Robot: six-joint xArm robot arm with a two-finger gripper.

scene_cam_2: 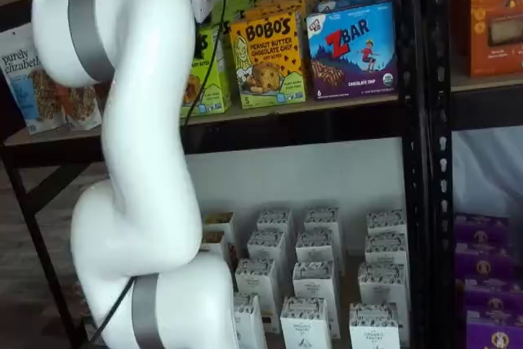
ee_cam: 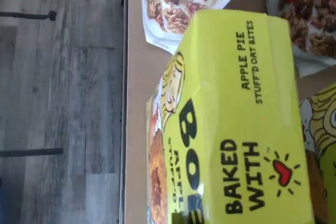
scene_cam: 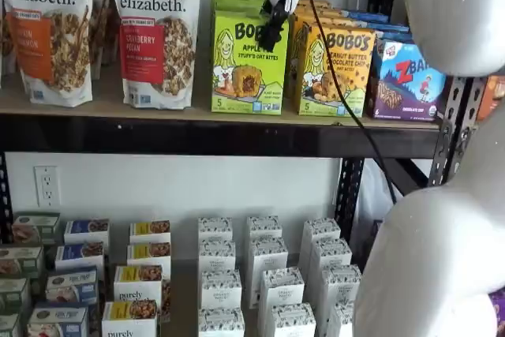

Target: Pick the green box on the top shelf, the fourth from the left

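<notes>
Bobo's green box (scene_cam: 248,65), "Apple Pie"

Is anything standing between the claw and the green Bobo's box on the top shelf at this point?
Nothing visible does. In a shelf view the claw hangs right at the green box, its black fingers over the box's upper right corner. The yellow-orange Bobo's box stands beside it on the top shelf, not between them.

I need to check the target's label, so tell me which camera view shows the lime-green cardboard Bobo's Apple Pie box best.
A shelf view: the lime-green cardboard Bobo's Apple Pie box faces front, its label readable, only its upper right hidden by the pincer. The wrist view shows it close but sideways and cropped. In the other shelf view the white arm hides most of it.
</notes>
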